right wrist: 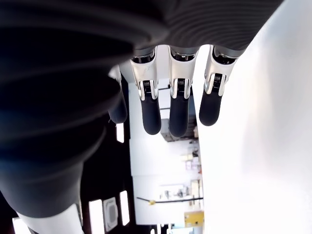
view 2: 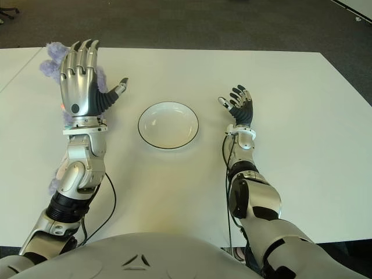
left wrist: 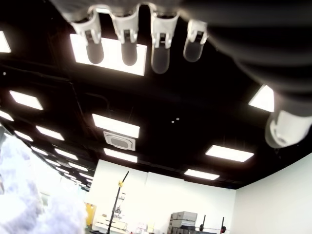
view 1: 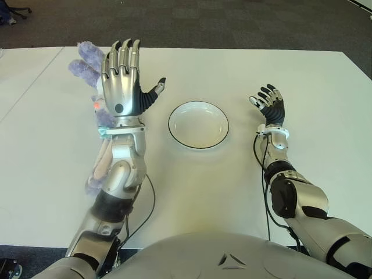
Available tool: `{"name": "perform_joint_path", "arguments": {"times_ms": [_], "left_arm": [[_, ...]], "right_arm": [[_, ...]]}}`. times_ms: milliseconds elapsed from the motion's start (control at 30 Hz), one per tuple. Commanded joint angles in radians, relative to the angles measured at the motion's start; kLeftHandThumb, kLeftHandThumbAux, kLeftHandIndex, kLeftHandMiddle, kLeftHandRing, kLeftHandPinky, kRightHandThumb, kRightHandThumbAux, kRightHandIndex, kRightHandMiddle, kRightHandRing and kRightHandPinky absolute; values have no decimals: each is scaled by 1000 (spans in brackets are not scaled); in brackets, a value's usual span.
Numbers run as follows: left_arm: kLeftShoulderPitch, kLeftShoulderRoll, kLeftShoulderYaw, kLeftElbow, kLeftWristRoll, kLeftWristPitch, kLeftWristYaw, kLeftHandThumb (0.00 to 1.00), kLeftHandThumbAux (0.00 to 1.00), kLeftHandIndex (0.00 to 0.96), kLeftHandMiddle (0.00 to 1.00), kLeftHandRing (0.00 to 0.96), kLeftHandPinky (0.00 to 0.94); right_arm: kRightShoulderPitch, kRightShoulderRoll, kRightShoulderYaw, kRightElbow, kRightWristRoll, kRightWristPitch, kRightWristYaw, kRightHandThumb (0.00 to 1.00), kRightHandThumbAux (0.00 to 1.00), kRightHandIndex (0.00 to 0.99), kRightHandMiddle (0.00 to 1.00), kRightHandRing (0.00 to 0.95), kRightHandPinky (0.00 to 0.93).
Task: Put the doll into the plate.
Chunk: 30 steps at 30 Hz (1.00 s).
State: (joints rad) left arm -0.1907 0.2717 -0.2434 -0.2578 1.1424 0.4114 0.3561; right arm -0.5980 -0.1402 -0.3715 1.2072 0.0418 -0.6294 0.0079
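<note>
White table (view 1: 52,151), dark carpet beyond. Empty white plate (view 1: 198,124) at centre. Left hand (view 1: 121,75) raised left of plate, fingers straight and spread, holding the doll. Purple plush doll (view 1: 86,67) held up directly behind left hand and forearm, mostly hidden. Right hand (view 1: 269,104) right of plate, fingers extended, holding nothing.

White tabletop (view 2: 302,145) w/ a white plate (view 2: 168,125), dark rim, at centre, nothing in it. Left hand (view 2: 81,81) raised left of plate, fingers straight & spread, holding purple doll (view 2: 52,64), mostly hidden behind it. Right hand (view 2: 239,104) just right of plate, fingers loosely spread.
</note>
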Motion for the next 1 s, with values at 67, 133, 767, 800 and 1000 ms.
{"name": "perform_joint_path", "arguments": {"times_ms": [67,133,767,800,1000], "left_arm": [[-66,40,53,90,24,52,-59,184,408,45,84,42,0],[-79,51,65,115,17,63,-66,175,407,42,77,35,0],[-226,77,115,514,-177,35,-62,182,364,0,0,0,0],[-232,75,115,527,-183,40,-66,184,362,0,0,0,0],[-254,69,106,576,-205,62,-77,189,360,0,0,0,0]], "right_arm": [[215,96,7,138,2,109,-9,10,827,148,210,206,206],[215,96,8,138,1,109,-10,5,830,148,209,205,204],[213,93,10,139,-2,119,-13,8,822,151,205,207,212],[213,93,11,139,-3,120,-13,8,821,151,205,207,211],[214,91,8,139,1,120,-6,8,825,152,206,206,210]]}}
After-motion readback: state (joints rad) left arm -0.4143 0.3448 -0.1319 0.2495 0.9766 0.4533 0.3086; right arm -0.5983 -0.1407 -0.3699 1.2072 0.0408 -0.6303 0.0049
